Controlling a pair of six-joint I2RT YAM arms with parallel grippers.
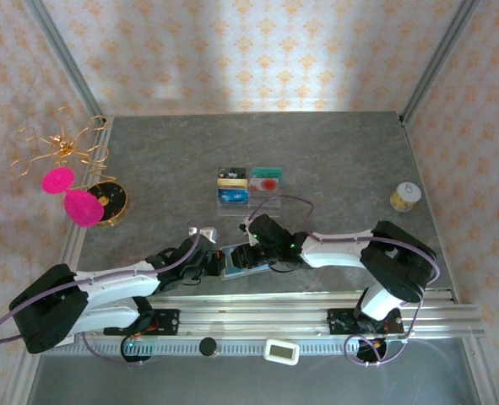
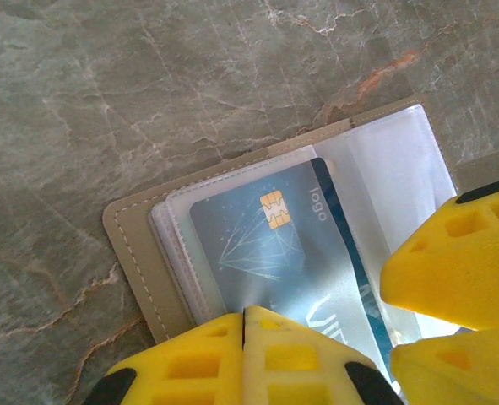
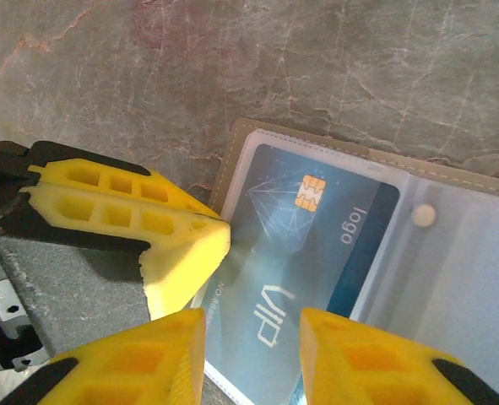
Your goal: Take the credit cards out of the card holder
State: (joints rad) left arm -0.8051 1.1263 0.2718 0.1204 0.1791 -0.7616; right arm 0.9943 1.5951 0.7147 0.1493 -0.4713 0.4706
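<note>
1. the card holder [image 2: 129,246] lies open and flat on the stone-patterned table [image 2: 105,101], between the two arms near the front edge. its olive-grey border frames a stack of clear sleeves [image 2: 384,169].
2. the blue credit card [image 2: 270,249] sits inside the top sleeve, chip side up, partly slid toward the grippers.
3. the left gripper [image 2: 245,331] has its yellow fingers pressed together. the tips bear down on the near edge of the holder (a pin, by the look of it, not a pinch).
4. the right gripper [image 3: 253,346] has its jaws apart, one finger on either side of the card's printed end. nothing is clamped between them.
5. handling, as i judge it: the card is light, stiff and thin, with a glossy face that will slip under flat pads. the sleeve is soft film and will drag along with it, so the holder needs pinning. best hold is across the exposed short end, pulling straight along the sleeve.
6. count: one card holder and one blue card seen in it. several sleeve layers show at the spine (whether they hide more cards, i cannot tell).
7. one acrylic tray [image 1: 266,203] stands further back, with a few cards in its compartments, too small to count surely.
</note>
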